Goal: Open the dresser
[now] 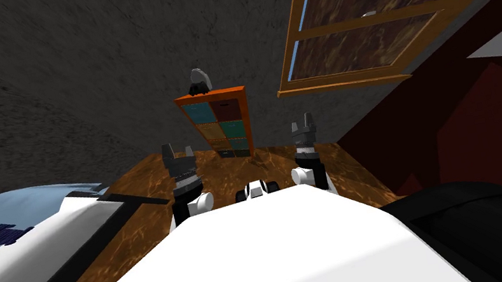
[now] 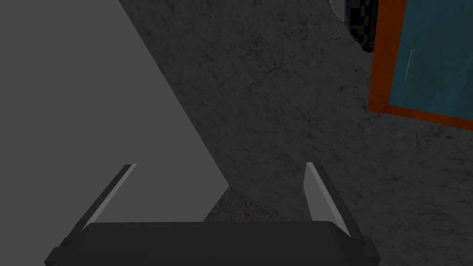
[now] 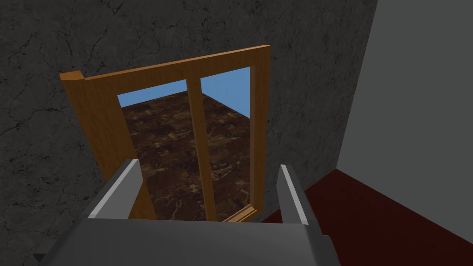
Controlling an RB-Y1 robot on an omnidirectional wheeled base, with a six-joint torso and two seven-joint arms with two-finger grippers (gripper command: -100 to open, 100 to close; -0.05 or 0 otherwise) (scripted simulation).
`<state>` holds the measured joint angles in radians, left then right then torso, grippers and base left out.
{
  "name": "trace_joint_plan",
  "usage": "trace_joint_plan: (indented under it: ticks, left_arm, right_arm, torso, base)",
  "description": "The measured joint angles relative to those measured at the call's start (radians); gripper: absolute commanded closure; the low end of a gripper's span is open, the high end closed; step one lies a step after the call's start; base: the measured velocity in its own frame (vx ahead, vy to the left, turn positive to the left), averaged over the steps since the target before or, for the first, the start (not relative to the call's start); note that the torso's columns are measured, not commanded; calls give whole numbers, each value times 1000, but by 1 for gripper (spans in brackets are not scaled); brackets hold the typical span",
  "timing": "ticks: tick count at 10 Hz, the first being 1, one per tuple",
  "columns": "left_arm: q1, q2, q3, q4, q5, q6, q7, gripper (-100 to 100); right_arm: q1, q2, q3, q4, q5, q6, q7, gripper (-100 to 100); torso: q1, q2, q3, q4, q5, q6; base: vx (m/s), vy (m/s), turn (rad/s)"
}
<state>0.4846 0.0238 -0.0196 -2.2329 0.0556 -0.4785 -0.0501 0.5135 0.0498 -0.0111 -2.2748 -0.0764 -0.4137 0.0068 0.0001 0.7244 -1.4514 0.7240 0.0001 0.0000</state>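
The dresser point(image 1: 219, 123) is a small orange-framed unit with blue, dark red, tan and teal drawer fronts, standing against the dark wall well ahead of me. All its drawers look shut. In the left wrist view a corner of the dresser point(image 2: 422, 69) shows off to one side, with a teal front and a thin pale handle. My left gripper point(image 1: 177, 155) point(image 2: 219, 194) is open and empty. My right gripper point(image 1: 303, 126) point(image 3: 208, 194) is open too, facing a window. Both hang short of the dresser, over the floor.
A grey and black object point(image 1: 199, 82) sits on top of the dresser. A bed point(image 1: 18, 254) with white and pale blue covers lies at my left. A wood-framed window point(image 1: 388, 8) and a dark red wall point(image 1: 486, 126) are on my right. Brown wood floor point(image 1: 273, 164) runs ahead.
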Motion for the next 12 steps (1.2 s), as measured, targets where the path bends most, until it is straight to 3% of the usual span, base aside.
trace_joint_plan:
  ticks: [5,12]
  left_arm:
    - [-25,89,-2,69,-2,-5,4,-100]
    - [-86,119,-10,237,-8,-19,8,-100]
  right_arm:
    - [0,0,0,0,0,0,0,0]
    - [0,0,0,0,0,0,0,0]
  torso:
    - [-1,12,-25,14,0,0]
    - [1,14,-24,14,0,0]
  base:
    - [81,-20,-25]
    - [111,-20,-33]
